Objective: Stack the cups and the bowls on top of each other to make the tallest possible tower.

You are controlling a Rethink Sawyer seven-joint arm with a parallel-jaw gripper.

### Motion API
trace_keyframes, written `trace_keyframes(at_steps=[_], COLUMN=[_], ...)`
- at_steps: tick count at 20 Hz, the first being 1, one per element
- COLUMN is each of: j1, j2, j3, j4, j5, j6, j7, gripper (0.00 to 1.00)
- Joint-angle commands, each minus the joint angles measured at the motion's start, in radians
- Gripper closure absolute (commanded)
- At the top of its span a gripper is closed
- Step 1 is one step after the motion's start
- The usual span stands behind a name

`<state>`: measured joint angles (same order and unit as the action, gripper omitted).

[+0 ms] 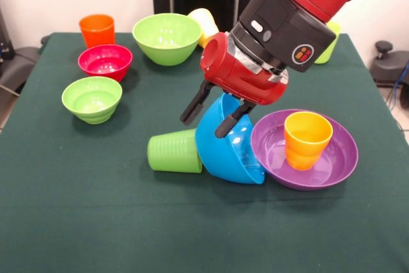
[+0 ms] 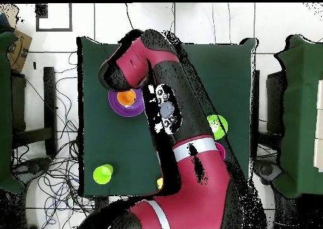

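Front view has our hand (image 1: 214, 114) straddling the rim of the blue bowl (image 1: 230, 148) (tipped on edge on the counter (image 1: 96, 222)), wedged between the sideways green cup (image 1: 174, 151) and the purple bowl (image 1: 305, 158) holding an orange-yellow cup (image 1: 307, 139).

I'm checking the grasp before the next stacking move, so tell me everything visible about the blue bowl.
The blue bowl is large, glossy plastic, tipped steeply on its side with its opening facing right. The gripper straddles its upper rim, one finger outside, one inside. It leans against the purple bowl on one side and touches the fallen green ribbed cup on the other.
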<state>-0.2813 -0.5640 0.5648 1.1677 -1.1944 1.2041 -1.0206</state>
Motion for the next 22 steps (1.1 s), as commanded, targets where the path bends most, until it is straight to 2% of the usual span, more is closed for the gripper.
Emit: trace_keyframes(at_steps=[1, 7, 13, 22], j1=[0.017, 0.008, 0.009, 0.02], j2=[0.031, 0.019, 0.025, 0.04], j3=[-0.053, -0.055, -0.046, -0.041], j4=[0.001, 0.055, 0.068, 0.024], j5=[-0.013, 0.024, 0.064, 0.082], j6=[0.078, 0.057, 0.066, 0.083], j7=[-0.096, -0.073, -0.061, -0.074], gripper=[0.0, 0.0, 0.0, 0.0])
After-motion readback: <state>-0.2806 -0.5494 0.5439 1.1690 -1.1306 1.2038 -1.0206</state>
